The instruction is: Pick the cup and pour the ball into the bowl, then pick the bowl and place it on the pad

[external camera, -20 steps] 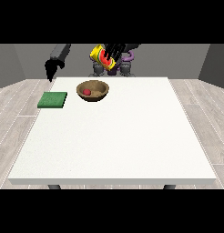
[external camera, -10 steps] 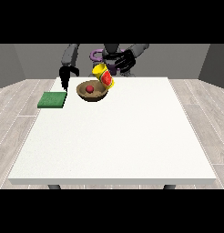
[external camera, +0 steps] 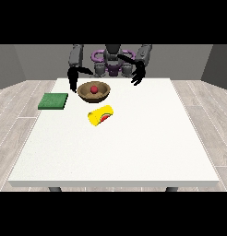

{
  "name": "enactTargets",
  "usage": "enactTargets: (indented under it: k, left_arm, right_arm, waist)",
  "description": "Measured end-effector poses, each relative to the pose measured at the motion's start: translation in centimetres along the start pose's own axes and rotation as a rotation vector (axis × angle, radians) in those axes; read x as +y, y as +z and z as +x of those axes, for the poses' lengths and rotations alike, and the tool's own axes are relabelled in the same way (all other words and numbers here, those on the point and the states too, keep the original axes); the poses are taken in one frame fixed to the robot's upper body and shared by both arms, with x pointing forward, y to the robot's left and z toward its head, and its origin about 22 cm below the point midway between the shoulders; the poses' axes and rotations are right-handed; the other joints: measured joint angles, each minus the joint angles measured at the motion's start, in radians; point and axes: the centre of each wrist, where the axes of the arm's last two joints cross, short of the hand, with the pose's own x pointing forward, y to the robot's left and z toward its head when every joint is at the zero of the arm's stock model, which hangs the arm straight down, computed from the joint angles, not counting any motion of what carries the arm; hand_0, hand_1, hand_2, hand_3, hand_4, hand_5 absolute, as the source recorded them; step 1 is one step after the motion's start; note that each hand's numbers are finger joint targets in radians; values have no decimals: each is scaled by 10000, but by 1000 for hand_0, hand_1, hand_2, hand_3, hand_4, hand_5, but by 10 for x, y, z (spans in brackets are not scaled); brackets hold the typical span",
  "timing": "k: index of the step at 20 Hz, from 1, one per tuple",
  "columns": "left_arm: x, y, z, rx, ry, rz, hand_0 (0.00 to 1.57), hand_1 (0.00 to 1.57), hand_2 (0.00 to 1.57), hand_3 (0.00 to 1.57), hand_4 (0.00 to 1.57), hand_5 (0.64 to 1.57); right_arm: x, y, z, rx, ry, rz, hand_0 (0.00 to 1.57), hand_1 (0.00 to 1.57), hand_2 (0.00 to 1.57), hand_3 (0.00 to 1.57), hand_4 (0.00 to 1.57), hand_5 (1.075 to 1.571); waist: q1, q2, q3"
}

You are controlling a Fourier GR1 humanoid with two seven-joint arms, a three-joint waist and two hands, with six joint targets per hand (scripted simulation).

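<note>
Yellow cup (external camera: pixel 101 115) with a red mark, tipped on its side on the white table (external camera: pixel 134 152), just in front of the brown bowl (external camera: pixel 93 91) and apart from both hands. Red ball (external camera: pixel 93 89) inside the bowl, green pad (external camera: pixel 53 101) flat on the table well to the bowl's left. Robot hand at the view's left (external camera: pixel 73 83) hanging just beside the bowl's left rim, fingers pointing down and holding nothing; robot hand at the view's right (external camera: pixel 137 75) above the table behind and right of the bowl, fingers relaxed, also empty.

Grey-armed humanoid, black hands, purple ring at waist.
</note>
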Motion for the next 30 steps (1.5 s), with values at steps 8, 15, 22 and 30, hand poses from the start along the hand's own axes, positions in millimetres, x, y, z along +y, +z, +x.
enactTargets:
  k: [8, 15, 22, 30]
  left_arm:
    - [-4, -7, 23, -895, 445, -721, 0, 0, 0, 0, 0, 752]
    - [6, -10, 37, -1782, 496, -946, 0, 0, 0, 0, 0, 753]
    - [14, -7, 31, -1709, 553, -970, 0, 0, 0, 0, 0, 732]
    - [56, -1, -16, -588, 486, -368, 0, 0, 0, 0, 0, 709]
  right_arm:
    - [-28, 3, -11, -442, -179, -960, 0, 0, 0, 0, 0, 1571]
    - [-46, 11, -33, -969, -712, -1721, 1349, 1349, 1174, 0, 596, 1542]
    - [-51, 14, -36, -460, -978, -2879, 1571, 1571, 1571, 842, 859, 1543]
    - [-44, 5, -16, 1580, -505, -2933, 1571, 1571, 1571, 817, 894, 1546]
  waist:
    - [870, 634, 13]
    - [1462, 1170, -111]
    - [1574, 1009, -223]
    - [823, 312, -26]
